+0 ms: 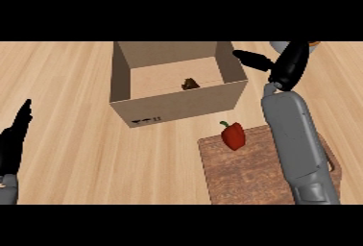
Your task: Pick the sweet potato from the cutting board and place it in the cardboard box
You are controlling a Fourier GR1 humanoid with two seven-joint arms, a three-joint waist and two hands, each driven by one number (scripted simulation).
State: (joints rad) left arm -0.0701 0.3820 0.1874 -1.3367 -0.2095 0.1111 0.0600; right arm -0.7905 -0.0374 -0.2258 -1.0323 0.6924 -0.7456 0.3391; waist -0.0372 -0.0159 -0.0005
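Observation:
A brown sweet potato (190,84) lies inside the open cardboard box (177,105), near its front wall. My right hand (287,62) is to the right of the box at the level of its rim, fingers straight and spread, holding nothing. The wooden cutting board (248,168) sits at the lower right, partly under my right forearm. At the left edge my left hand (14,139) rests open with its fingers pointing up.
A red bell pepper (233,135) lies on the cutting board's far-left corner, close to the box's front right corner. A small grey and orange object (312,43) peeks in at the top right edge. Bare wooden counter (85,158) spreads left of the board.

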